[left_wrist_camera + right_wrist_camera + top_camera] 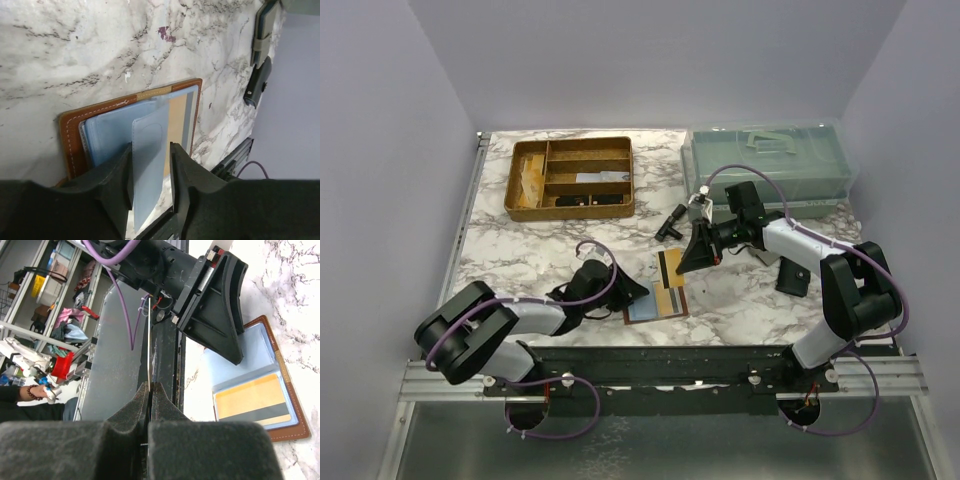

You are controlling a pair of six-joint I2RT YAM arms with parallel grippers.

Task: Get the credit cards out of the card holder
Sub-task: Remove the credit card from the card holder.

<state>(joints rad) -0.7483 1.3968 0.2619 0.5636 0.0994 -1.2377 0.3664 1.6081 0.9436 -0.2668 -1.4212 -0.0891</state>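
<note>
Right gripper [150, 386] pinches shut on what seems a credit card [149, 340], edge-on. The left gripper [151, 155], fingers apart, straddles the blue sleeve [149, 131] of the open card holder [70, 137] on the table [520, 262]. One orange card [252, 397] is left pocketed.

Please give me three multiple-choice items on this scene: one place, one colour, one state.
1. Where is the open reddish-brown leather card holder? A) on the marble table; B) on the floor; C) in a drawer.
2. What colour is the flat card in its clear pocket? A) green; B) yellow-orange; C) white.
3. The right gripper is: A) wide open; B) shut on a thin card; C) out of view.
Key: A, the top view shows it there; B, the right wrist view shows it; B, the jaws meet on the card's edge.
</note>
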